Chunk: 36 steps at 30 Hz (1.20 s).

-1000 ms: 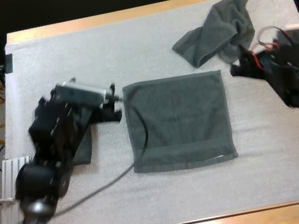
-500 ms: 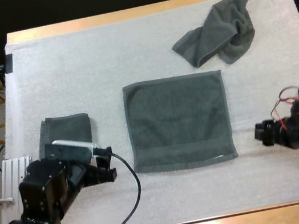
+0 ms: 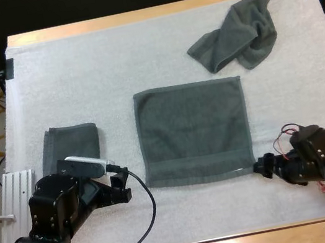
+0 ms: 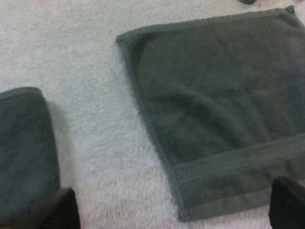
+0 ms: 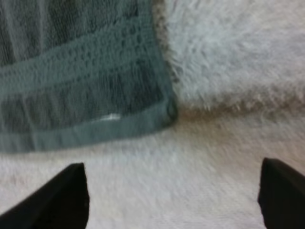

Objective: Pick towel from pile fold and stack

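Lying flat at the centre of the mat (image 3: 108, 62): spread towel (image 3: 194, 131). At its near corners are set left gripper (image 3: 122, 187) and right gripper (image 3: 262, 167), jaws apart and empty. Both corners should be pinched evenly before folding. Far right corner: crumpled towel (image 3: 238, 32). Left edge: folded towel (image 3: 72, 147).

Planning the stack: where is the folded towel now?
In the high view the folded towel lies near the mat's left edge, just beyond the left gripper and left of the flat towel.
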### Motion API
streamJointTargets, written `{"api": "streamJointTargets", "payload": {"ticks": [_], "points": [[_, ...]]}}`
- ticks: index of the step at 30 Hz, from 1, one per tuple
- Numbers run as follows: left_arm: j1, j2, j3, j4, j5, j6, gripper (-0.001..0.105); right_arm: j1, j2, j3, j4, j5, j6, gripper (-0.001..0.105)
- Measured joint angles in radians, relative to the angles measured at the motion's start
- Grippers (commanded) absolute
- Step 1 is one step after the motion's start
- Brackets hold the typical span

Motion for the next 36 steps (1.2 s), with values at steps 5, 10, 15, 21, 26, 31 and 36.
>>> {"api": "streamJointTargets", "payload": {"ticks": [5, 10, 15, 21, 26, 31, 36], "points": [[0.0, 0.0, 0.0, 0.0, 0.001, 0.0, 0.078, 0.0, 0.121, 0.028, -0.158, -0.055, 0.04, 0.071], [0.0, 0.0, 0.0, 0.0, 0.006, 0.0, 0.078, 0.0, 0.225, 0.028, -0.257, -0.088, 0.052, 0.071], [0.0, 0.0, 0.0, 0.0, 0.007, 0.0, 0.078, -0.002, 0.298, 0.026, -0.375, -0.154, 0.103, 0.071], [0.0, 0.0, 0.0, 0.0, 0.007, 0.0, 0.078, -0.002, 0.362, 0.023, -0.482, -0.217, 0.148, 0.071], [0.0, 0.0, 0.0, 0.0, 0.007, 0.0, 0.078, -0.002, 0.366, 0.022, -0.486, -0.214, 0.151, 0.054], [0.0, 0.0, 0.009, -0.005, 0.009, 0.008, 0.078, -0.002, 0.375, 0.022, -0.444, -0.148, 0.15, 0.012], [0.0, 0.02, 0.082, -0.042, 0.108, 0.002, 0.078, -0.002, 0.363, 0.022, -0.406, -0.088, 0.122, 0.0]]}}
